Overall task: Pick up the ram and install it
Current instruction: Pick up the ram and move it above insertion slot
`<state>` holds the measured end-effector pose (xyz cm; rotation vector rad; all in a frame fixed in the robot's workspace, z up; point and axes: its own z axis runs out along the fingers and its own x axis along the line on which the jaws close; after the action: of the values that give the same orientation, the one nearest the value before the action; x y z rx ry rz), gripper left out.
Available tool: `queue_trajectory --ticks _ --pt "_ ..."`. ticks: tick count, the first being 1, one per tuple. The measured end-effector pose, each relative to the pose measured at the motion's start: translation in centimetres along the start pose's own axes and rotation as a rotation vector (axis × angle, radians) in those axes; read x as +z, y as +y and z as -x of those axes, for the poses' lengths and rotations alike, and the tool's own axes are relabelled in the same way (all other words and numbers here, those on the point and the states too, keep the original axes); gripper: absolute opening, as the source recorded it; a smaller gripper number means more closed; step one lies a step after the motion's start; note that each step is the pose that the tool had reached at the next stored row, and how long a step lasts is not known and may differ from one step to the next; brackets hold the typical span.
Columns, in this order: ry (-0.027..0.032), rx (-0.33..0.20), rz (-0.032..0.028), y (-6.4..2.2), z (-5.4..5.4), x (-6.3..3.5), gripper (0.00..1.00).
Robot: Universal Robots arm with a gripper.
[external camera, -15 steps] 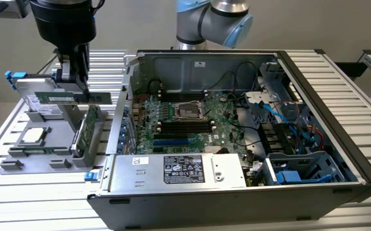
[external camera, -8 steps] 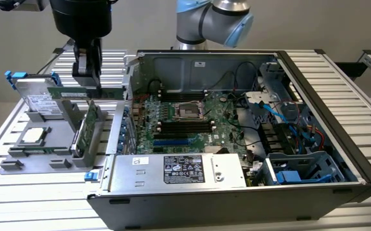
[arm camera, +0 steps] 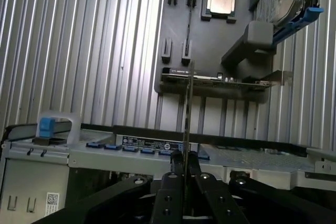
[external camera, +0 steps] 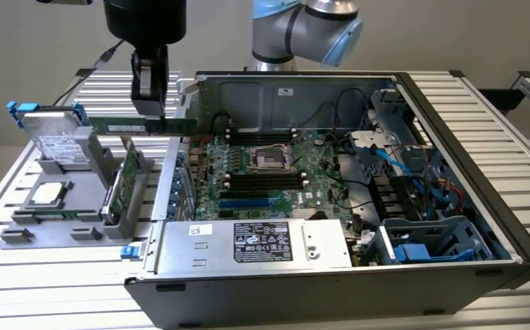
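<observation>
The ram (external camera: 179, 126) is a long thin green stick held level in the air, between the grey parts holder and the open computer case (external camera: 448, 130). My gripper (external camera: 151, 117) comes down from above and is shut on the ram near its middle. In the wrist view the ram (arm camera: 187, 103) shows edge-on as a thin line running out from between the black fingers (arm camera: 174, 167), above the case's side wall (arm camera: 157, 145). The dark memory slots (external camera: 265, 180) lie on the motherboard inside the case, to the exterior view's right of the ram and lower.
A grey parts holder (external camera: 26, 237) stands at the exterior view's left, carrying a hard drive with blue rails (external camera: 58, 141), a green expansion card (external camera: 127, 182) and a processor chip (external camera: 49, 192). The power supply (external camera: 256, 244) and a drive cage (external camera: 429, 240) fill the case's near side.
</observation>
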<state>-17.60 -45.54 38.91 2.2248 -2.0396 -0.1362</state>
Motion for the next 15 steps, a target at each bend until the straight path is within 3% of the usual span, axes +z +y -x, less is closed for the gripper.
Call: queue_trajectory --ticks 15 --pt "0.0000 0.000 0.0000 -6.42 -0.2 -1.17 0.14"
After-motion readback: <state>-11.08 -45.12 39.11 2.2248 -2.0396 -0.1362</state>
